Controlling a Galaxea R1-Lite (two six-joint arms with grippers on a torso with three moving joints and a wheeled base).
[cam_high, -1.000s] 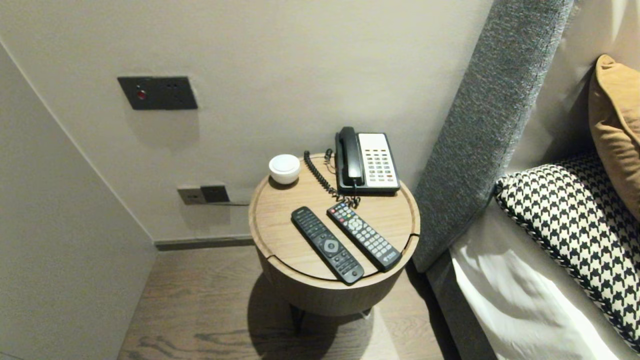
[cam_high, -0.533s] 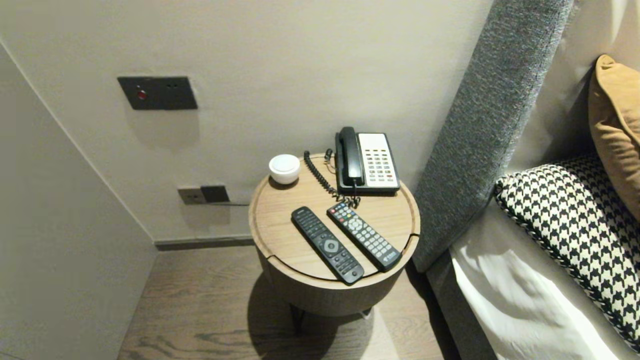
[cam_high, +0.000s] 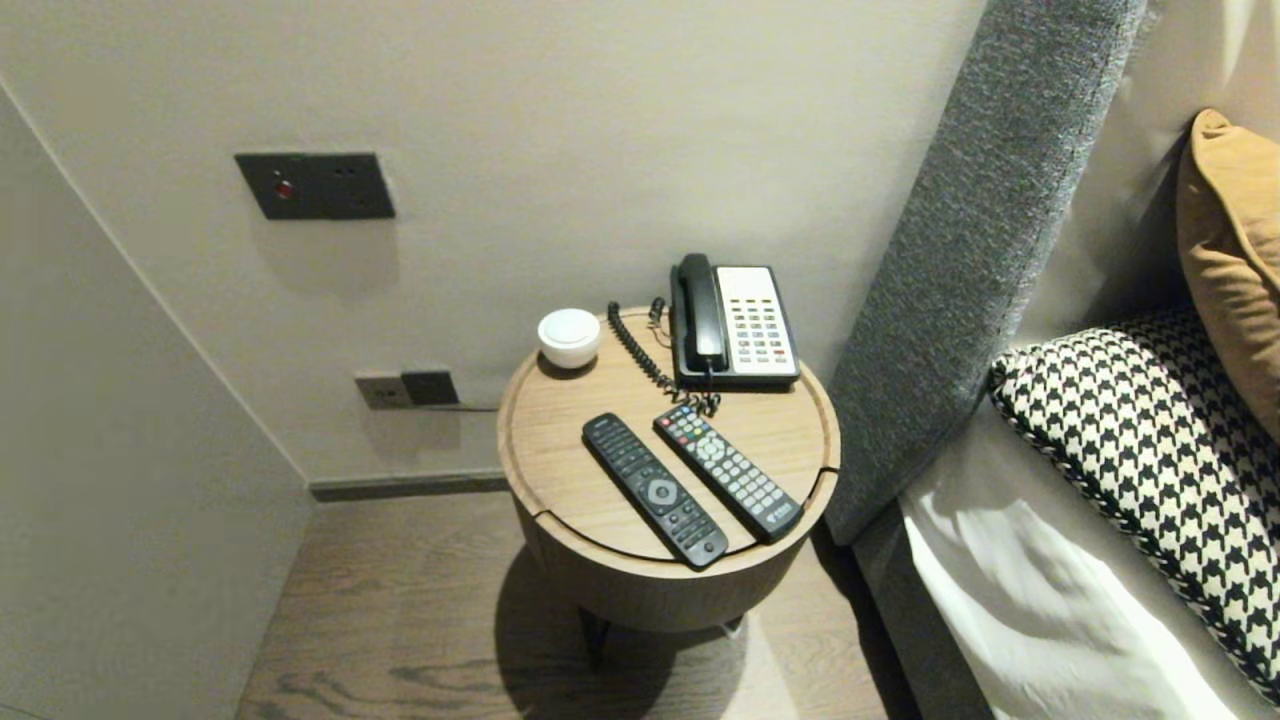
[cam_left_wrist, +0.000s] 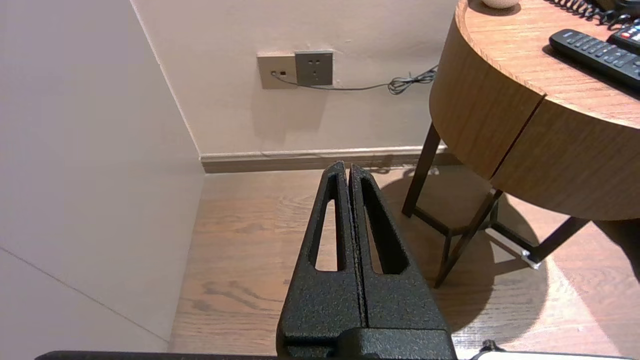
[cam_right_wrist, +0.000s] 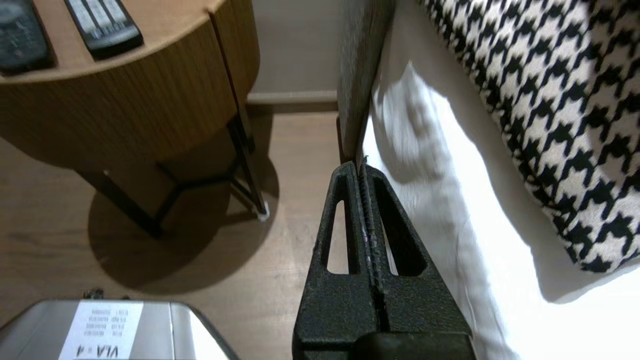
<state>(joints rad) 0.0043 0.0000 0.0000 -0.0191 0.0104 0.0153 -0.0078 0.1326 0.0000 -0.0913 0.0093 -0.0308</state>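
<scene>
Black-finished, the left gripper (cam_left_wrist: 348, 167) and right gripper (cam_right_wrist: 358, 167) are sitting fully closed on nothing, hanging low beside the counter (cam_left_wrist: 480, 100). The black remote (cam_high: 655, 490) and grey-keyed remote (cam_high: 727, 472) are lying side by side near its front rim. Any upward sweep is probably risking a strike on that rim or the headboard (cam_right_wrist: 365, 60). Neither arm is appearing in the head view.

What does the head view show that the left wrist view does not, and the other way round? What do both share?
Only the head view: the patterned pillow on the bed and the dark switch panel on the wall.
Only the left wrist view: the left gripper, shut, above the floor beside the table.
Both: the round table, a remote lying on it, and the socket low on the wall.
</scene>
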